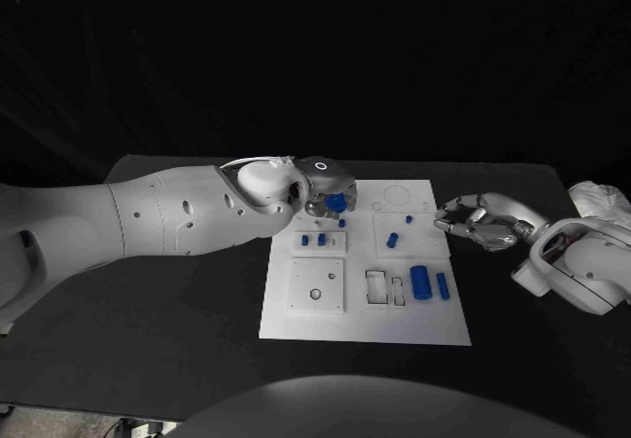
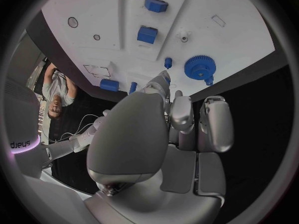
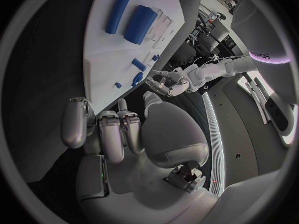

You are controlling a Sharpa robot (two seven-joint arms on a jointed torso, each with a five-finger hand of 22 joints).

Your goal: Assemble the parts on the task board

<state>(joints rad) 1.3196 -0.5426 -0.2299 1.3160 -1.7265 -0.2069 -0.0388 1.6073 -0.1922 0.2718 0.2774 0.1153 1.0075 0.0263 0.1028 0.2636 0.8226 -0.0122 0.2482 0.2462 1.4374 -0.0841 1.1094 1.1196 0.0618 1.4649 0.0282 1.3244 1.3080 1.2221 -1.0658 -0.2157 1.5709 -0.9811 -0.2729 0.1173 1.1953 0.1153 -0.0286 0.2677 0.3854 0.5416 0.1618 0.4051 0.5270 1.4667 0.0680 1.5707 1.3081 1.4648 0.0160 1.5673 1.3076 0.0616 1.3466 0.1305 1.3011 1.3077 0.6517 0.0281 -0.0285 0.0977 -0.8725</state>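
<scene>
I hover my left hand (image 1: 315, 187) over the far-left part of the task board (image 1: 368, 324), fingers loosely apart and holding nothing, just above the blue gear (image 2: 199, 67), likely so I can take it. My right hand (image 1: 476, 224) waits off the board's right edge over the bench (image 1: 158, 301), empty, fingers curled.

My left robot hand (image 1: 320, 196) hangs over the far left part of the task board (image 1: 368, 319), above a blue gear (image 1: 338, 203). My right robot hand (image 1: 476, 222), fingers curled, sits just off the board's right edge over the desk (image 1: 171, 310).
</scene>
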